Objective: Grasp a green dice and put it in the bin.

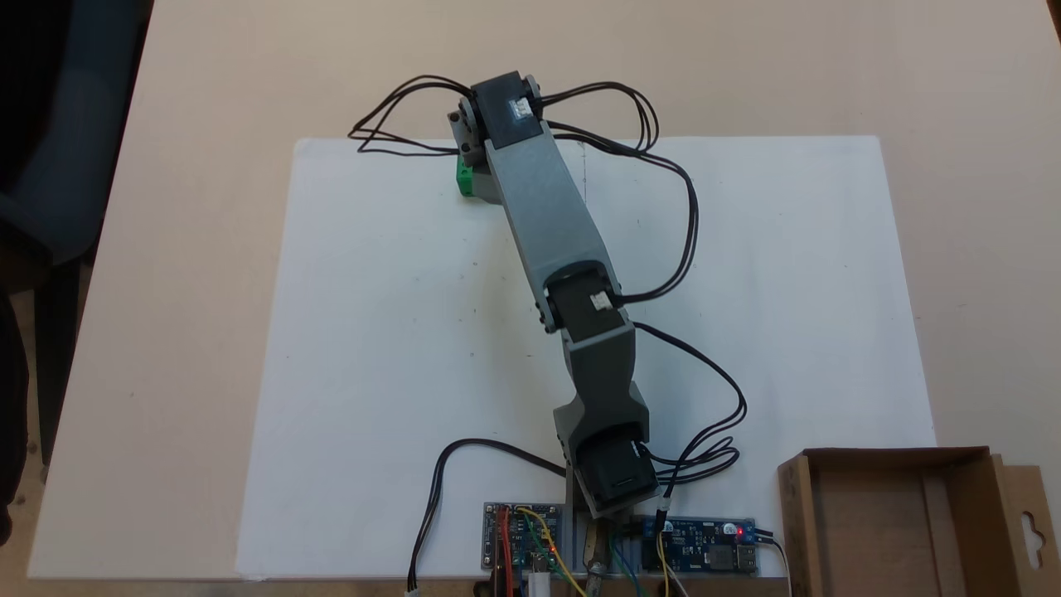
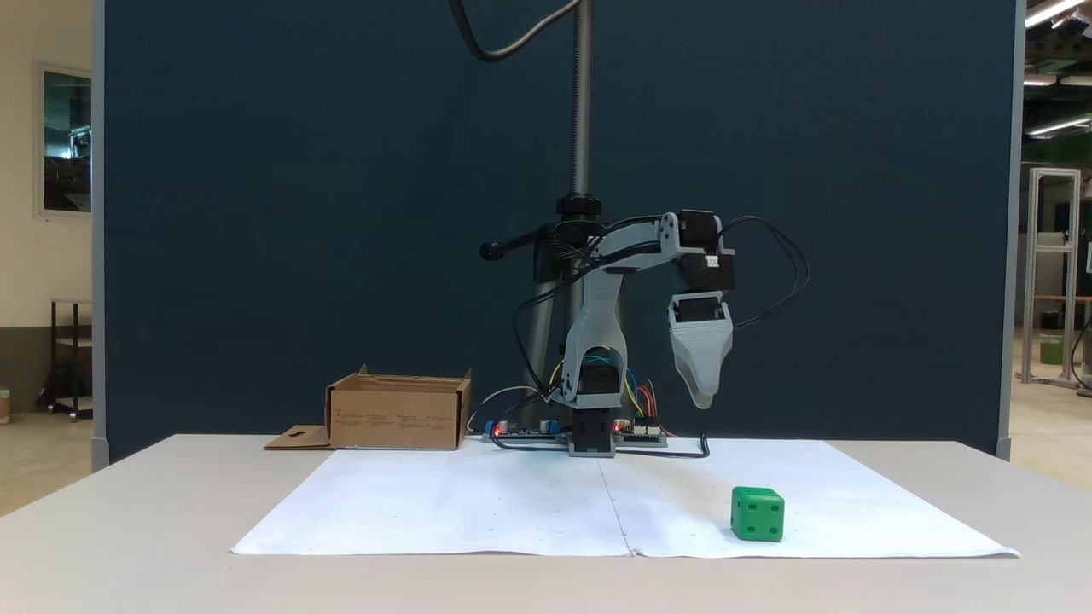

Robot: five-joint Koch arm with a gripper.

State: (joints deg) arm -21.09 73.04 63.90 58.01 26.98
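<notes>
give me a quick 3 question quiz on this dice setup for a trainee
1. True or false: the green dice already lies in the box.
2. Multiple choice: the dice rests on a) white paper b) bare table c) the box flap.
3. In the front fixed view, is the hand touching the dice or up in the air?

Key
1. False: it sits on the paper, apart from the box.
2. a, the white paper.
3. Up in the air, above the dice, pointing down.
</notes>
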